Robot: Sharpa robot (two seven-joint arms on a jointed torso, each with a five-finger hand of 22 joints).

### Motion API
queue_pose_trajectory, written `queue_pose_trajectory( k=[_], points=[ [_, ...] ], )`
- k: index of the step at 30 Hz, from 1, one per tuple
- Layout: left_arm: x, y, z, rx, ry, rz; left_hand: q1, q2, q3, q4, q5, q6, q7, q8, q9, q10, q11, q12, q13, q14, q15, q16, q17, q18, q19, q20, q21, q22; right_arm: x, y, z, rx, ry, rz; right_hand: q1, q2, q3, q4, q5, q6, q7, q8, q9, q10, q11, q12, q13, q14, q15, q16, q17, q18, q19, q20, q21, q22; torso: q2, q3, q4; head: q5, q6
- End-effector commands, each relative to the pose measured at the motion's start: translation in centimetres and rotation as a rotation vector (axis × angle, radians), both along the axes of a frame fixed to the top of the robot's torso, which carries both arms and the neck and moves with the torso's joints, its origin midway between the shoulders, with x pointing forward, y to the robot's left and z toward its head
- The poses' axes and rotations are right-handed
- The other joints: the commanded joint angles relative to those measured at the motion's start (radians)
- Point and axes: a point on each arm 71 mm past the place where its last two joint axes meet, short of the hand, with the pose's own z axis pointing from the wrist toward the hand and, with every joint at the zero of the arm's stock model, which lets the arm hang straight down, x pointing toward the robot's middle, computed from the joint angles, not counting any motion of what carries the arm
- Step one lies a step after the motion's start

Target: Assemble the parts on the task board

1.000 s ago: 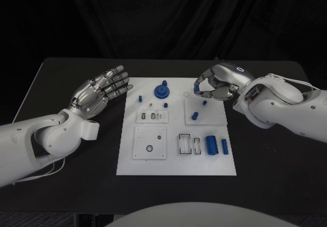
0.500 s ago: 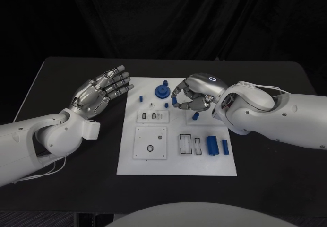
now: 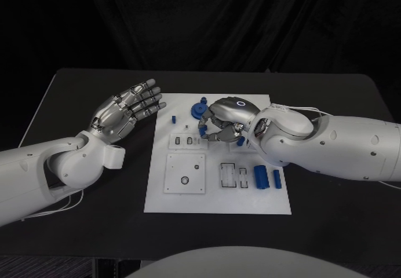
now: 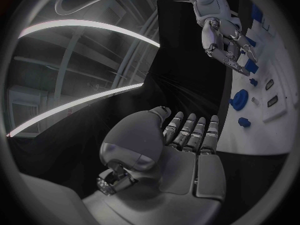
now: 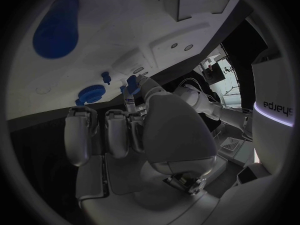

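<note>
Right hand [image 3: 224,123] is over the upper middle of the task board [image 3: 217,200], fingers curled in, pinching a small blue peg [image 5: 132,83] at the fingertips. Left hand [image 3: 124,111] is off the board's left edge, wide, holding nothing. Peg looks like rigid, light, smooth plastic: likely slippery, so pinch mid-shaft and keep it straight. Blue gear [image 3: 199,110] sits just beside the right hand.

Black desk against a dark backdrop.
Desk [image 3: 334,220]: matte black top, rounded far corners, set before a black curtain [image 3: 251,35] hanging in folds. Long curved white light strips [image 4: 81,27] overhead across a dim ceiling; grey framing beside them.
</note>
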Motion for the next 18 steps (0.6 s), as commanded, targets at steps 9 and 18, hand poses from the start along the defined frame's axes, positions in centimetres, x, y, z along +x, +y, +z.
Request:
queue_pose_trajectory(
  k=[9,18],
  points=[
    [-0.08,0.12,0.53,-0.063,-0.072,0.012,-0.012,0.000,0.007,0.001,0.003,-0.007,-0.002,0.002,0.000,-0.002,0.006,0.003,0.001,-0.003,0.005,0.003,0.001,-0.012,0.003,0.002,0.004,-0.001,0.28,0.76,-1.05,-0.060,0.012,-0.013,-0.016,0.000,-0.001,-0.003,0.005,0.015,-0.023,0.006,0.064,0.027,-0.006,-0.004,0.139,0.065,-0.007,-0.009,0.061,0.011,0.020,-0.005,-0.007,0.151,0.000,-0.0023,0.0019,0.001,-0.004],
    [-0.07,0.09,0.44,-0.062,-0.069,0.009,-0.012,0.000,0.007,0.001,0.003,-0.007,-0.002,0.002,0.000,-0.002,0.006,0.003,0.001,-0.003,0.005,0.003,0.001,-0.012,0.003,0.002,0.004,-0.001,0.44,0.86,-1.46,-0.083,0.020,-0.022,-0.020,0.000,0.001,-0.006,0.007,0.006,-0.021,0.001,0.068,0.021,-0.004,-0.008,0.130,0.064,-0.006,-0.014,0.053,0.012,0.018,-0.005,-0.011,0.148,0.000,-0.0009,0.0017,0.002,-0.008]
  ],
)
